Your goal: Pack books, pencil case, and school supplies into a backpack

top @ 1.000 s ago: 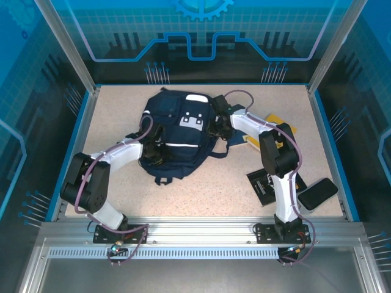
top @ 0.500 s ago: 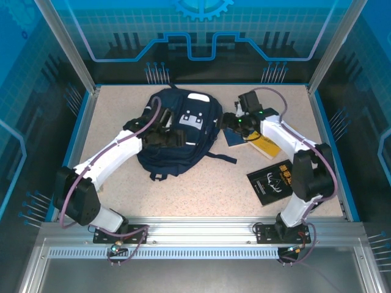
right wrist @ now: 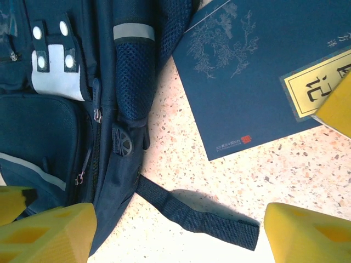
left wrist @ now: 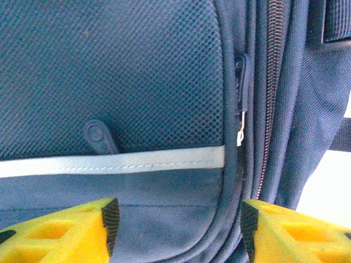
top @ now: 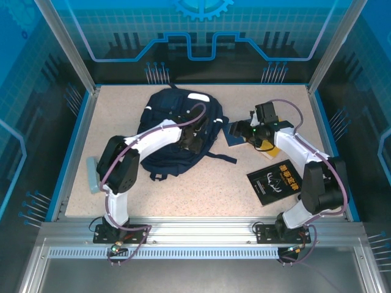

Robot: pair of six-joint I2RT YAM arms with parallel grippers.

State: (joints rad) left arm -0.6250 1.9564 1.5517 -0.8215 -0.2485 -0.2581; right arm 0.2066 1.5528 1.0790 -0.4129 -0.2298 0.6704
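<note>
The navy backpack (top: pixel 164 115) lies flat at the table's centre-left, white stripe (left wrist: pixel 109 163) across its front pocket. My left gripper (top: pixel 194 141) hovers open just above that pocket (left wrist: pixel 178 230), beside the side zipper (left wrist: pixel 240 118), touching nothing I can see. My right gripper (top: pixel 236 130) is open above bare table and a loose backpack strap (right wrist: pixel 197 215), holding nothing (right wrist: pixel 181 230). The dark blue book (right wrist: pixel 247 82) lies next to the backpack's right side (top: pixel 233 140), the yellow book (top: pixel 265 146) at its right edge. The black book (top: pixel 275 181) lies nearer. The pencil case (top: pixel 91 174) rests at the far left.
Blue walls and metal posts (top: pixel 85 131) ring the speckled table (top: pixel 201 189). The right arm (top: pixel 293 146) arches over the yellow book. Open table lies between the backpack and the black book.
My left arm swung right across the backpack and folded back, uncovering the pencil case at the left. The right gripper left the backpack and now sits beside the dark blue book. Both grippers opened.
</note>
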